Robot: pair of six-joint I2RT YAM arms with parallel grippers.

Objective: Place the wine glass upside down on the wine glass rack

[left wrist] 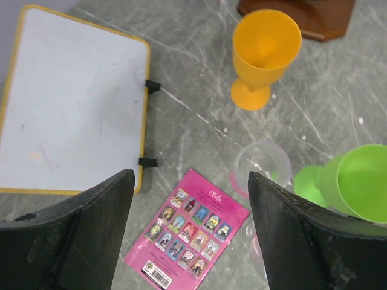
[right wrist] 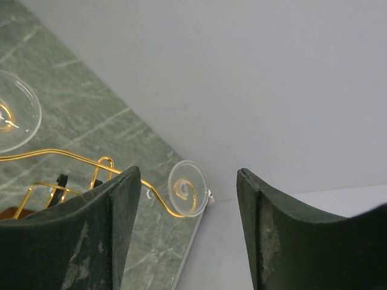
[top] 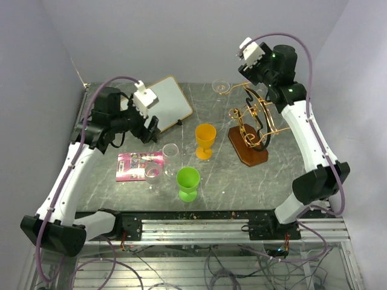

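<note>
The wine glass rack [top: 252,124] of gold wire stands on its brown wooden base [top: 248,148] at the back right. A clear glass foot [top: 222,86] hangs on its far-left arm. The right wrist view shows a clear foot on a gold curl [right wrist: 187,187] and another at the left edge [right wrist: 12,112]. My right gripper [top: 259,77] is open and empty above the rack's back end, also seen in its wrist view [right wrist: 187,232]. Two clear wine glasses [top: 170,151] [top: 153,175] stand upright left of centre. My left gripper [top: 150,129] hangs open above them, over the booklet [left wrist: 190,229].
An orange goblet [top: 205,140] and a green goblet [top: 187,183] stand mid-table. A pink booklet [top: 139,166] lies at the left, and a yellow-framed whiteboard [top: 166,103] at the back left. White walls close in the table on three sides.
</note>
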